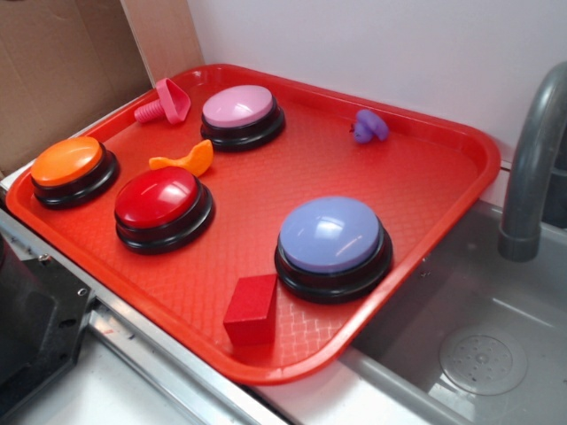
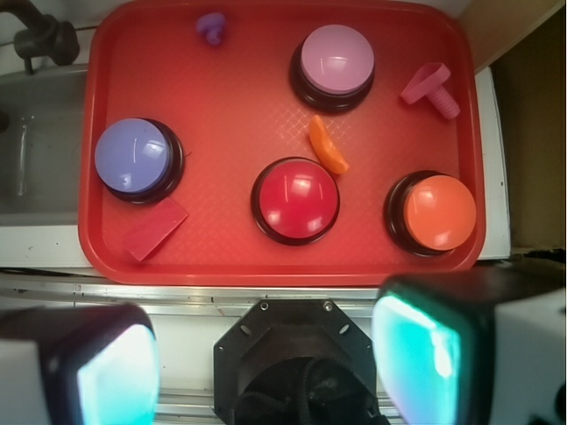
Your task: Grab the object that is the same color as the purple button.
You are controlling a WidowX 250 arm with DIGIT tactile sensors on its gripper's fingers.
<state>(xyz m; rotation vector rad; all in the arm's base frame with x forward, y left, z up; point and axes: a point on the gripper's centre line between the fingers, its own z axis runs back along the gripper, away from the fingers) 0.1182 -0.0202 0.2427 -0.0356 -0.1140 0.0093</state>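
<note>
With its fingers spread wide and holding nothing, the gripper [image 2: 266, 354] is hanging at the wrist view's bottom edge while the purple toy piece [image 2: 211, 27] is lying near the top, unreached.

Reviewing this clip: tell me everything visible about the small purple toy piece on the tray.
The purple piece is a small, lumpy, curved bit of what looks like smooth plastic, far smaller than any button. It lies alone on the red tray near the far rim, on the side nearest the faucet. Nothing touches it; the pink button and purple button stand well apart from it. Its finer shape is too small to tell. The pincer is off the tray, not near it.
</note>
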